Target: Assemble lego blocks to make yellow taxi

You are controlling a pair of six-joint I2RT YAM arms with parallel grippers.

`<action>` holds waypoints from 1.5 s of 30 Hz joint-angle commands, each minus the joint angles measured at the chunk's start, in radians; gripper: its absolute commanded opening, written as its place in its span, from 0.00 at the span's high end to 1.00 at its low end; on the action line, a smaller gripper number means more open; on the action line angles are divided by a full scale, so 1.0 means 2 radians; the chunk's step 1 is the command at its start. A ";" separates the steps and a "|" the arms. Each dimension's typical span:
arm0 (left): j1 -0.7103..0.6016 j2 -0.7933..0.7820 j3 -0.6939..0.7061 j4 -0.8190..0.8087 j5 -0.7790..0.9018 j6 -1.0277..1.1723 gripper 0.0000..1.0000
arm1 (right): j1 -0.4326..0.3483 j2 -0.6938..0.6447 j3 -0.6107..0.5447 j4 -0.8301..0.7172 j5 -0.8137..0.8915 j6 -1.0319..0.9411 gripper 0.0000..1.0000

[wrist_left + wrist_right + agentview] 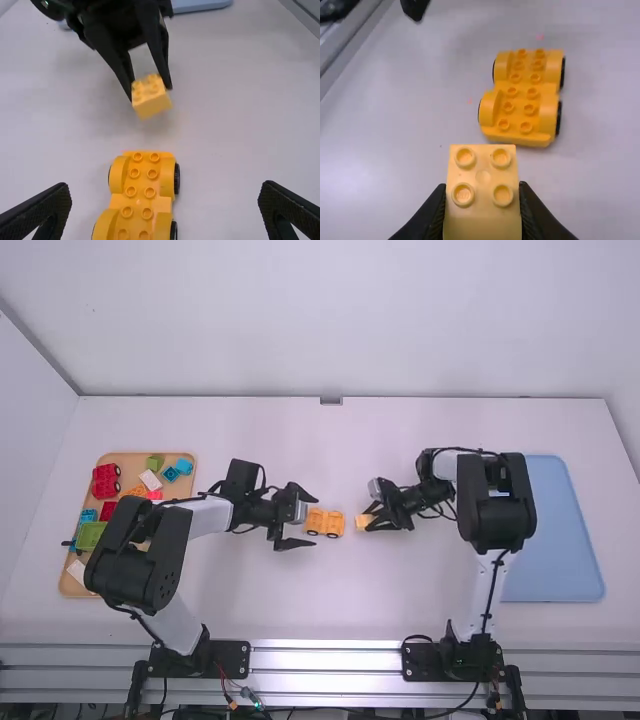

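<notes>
While the chassis (142, 200) stands studs-up on its wheels: I have it on the counter (330, 460) between two arms, twelve o'clock being the far wall.
Yellow block: it is just off the chassis at three o'clock, apart from it and apparently raised.
Right gripper (482, 192): its jaws grasp the block by opposite sides, leaving the studs exposed, presumably so the underside can press home.
Left gripper (314, 521): its jaws stand wide at the chassis's nine o'clock end, perhaps to brace it; those wheels could roll under a push.
Next move: I judge it calls for lining up block and chassis before pressing down.
Wooden tray (72, 588): coloured blocks (105, 480) crowd it at nine o'clock.
Blue tray (560, 540): it lies flat at three o'clock.
Room: plain pale walls rise beyond the white surface; metal rails (325, 660) run along six o'clock.
</notes>
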 commanded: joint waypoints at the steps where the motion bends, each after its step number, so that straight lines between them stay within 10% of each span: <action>1: 0.002 0.018 0.008 0.013 -0.003 -0.019 0.01 | 0.000 0.003 0.027 -0.029 -0.025 -0.055 0.93; 18: 0.002 0.107 0.042 0.059 0.033 -0.048 0.01 | 0.000 -0.022 0.059 -0.045 -0.095 -0.075 0.96; 24: 0.002 0.107 0.043 0.058 0.035 -0.048 0.01 | 0.023 -0.061 0.058 0.103 0.005 0.175 1.00; 32: 0.002 0.107 0.044 0.060 0.035 -0.048 0.01 | 0.078 -0.106 0.054 0.113 0.064 0.214 1.00; 45: 0.002 0.107 0.044 0.061 0.031 -0.044 0.01 | 0.118 -0.230 -0.108 0.349 0.120 0.392 1.00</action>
